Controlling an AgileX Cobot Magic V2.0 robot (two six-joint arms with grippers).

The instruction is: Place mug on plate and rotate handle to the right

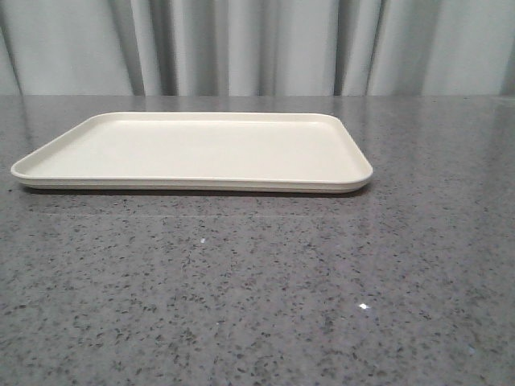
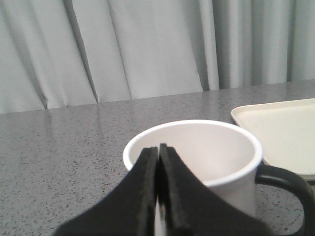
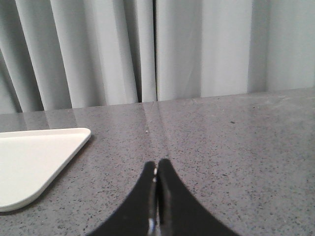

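The plate (image 1: 193, 149) lies flat and bare on the grey speckled table, slightly left of centre in the front view; neither the mug nor either arm shows there. In the left wrist view the white mug (image 2: 211, 152) stands upright on the table beside a corner of the plate (image 2: 280, 128), its black handle (image 2: 290, 189) pointing toward the plate side. My left gripper (image 2: 158, 147) is shut, its fingers pressed together in front of the mug's near rim, holding nothing. My right gripper (image 3: 156, 164) is shut over bare table, with a plate corner (image 3: 29, 162) off to its side.
Grey pleated curtains (image 1: 257, 44) hang behind the table's far edge. Speckled tabletop (image 1: 265, 305) stretches in front of the plate and to its right.
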